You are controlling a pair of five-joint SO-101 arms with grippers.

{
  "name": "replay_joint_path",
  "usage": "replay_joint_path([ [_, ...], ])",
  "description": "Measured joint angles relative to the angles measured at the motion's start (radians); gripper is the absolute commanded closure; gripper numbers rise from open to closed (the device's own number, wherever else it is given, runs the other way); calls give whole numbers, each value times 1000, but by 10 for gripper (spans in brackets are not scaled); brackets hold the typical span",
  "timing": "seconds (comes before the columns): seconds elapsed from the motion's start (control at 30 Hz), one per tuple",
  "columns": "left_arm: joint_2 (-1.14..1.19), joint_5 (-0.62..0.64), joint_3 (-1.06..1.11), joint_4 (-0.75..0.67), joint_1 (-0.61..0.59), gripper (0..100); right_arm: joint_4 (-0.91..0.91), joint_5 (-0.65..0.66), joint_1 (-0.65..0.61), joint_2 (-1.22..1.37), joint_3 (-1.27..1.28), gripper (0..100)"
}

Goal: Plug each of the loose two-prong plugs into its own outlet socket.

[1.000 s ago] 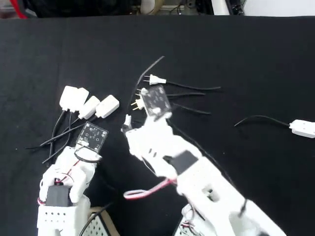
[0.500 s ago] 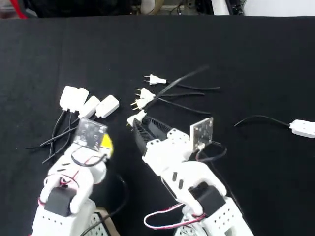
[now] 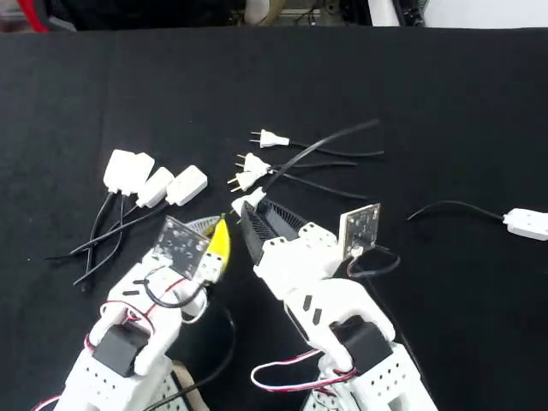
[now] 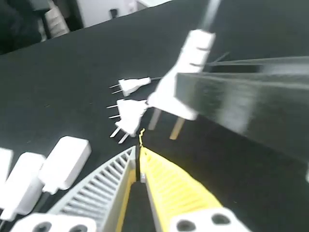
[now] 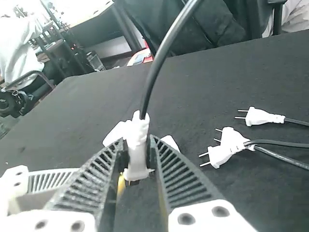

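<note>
Right gripper (image 5: pixel 138 141) pinching one white plug (image 5: pixel 137 128) by its body, black cord (image 5: pixel 157 58) trailing off, prongs close to the left gripper (image 3: pixel 219 229), pressed together on nothing; three loose plugs (image 3: pixel 248 161) on the worktop (image 3: pixel 428 94) just beyond, four outlet sockets (image 3: pixel 154 180) ahead of the left arm.

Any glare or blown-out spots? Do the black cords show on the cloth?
High view: even light, no glare; white loose plugs pop, their black cords nearly merge with the table. Right wrist view: bright room behind washes out; held plug well lit.
</note>
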Motion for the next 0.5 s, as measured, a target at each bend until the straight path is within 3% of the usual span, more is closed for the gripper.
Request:
replay_joint_path([
  [0.17, 0, -135, -12, 25, 64, 970, 15, -2, 2, 0, 0, 987],
  [0.5, 0, -161, -25, 77, 94, 967, 204, -29, -11, 0, -57, 987],
])
